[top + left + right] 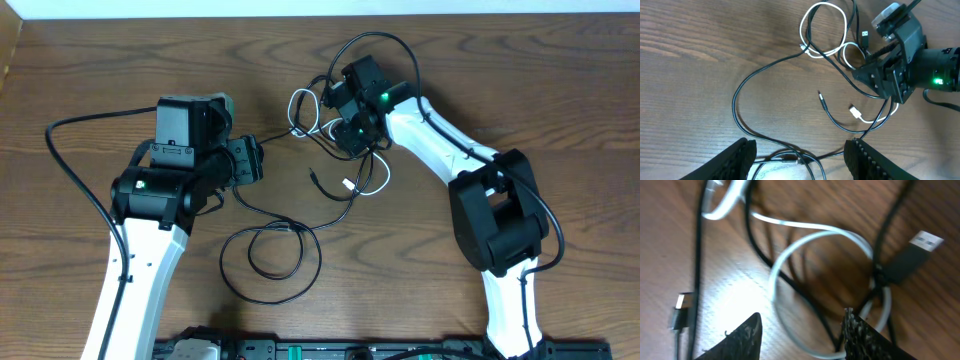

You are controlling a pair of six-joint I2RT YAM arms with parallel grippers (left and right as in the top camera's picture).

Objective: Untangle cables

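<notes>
The cables lie tangled at the table's centre. A white cable [298, 103] loops under my right gripper [350, 135], and black cables [300, 229] trail toward the front in a loose coil. In the right wrist view my right gripper [802, 314] stands open low over the white cable [774, 277], whose loop runs between the fingers beside a black strand. A black USB plug [912, 255] lies to its right. My left gripper [800, 145] is open above a black cable [735, 100], with a small connector [790, 159] lying beyond its fingers. The white plug [856, 112] rests free near the right gripper [885, 75].
The wooden table [90, 70] carries only the cables and both arms. The left arm's own thick black cable [70, 165] arcs at the far left. The right arm's base [495, 215] sits at the right, and a rail [330, 350] runs along the front edge.
</notes>
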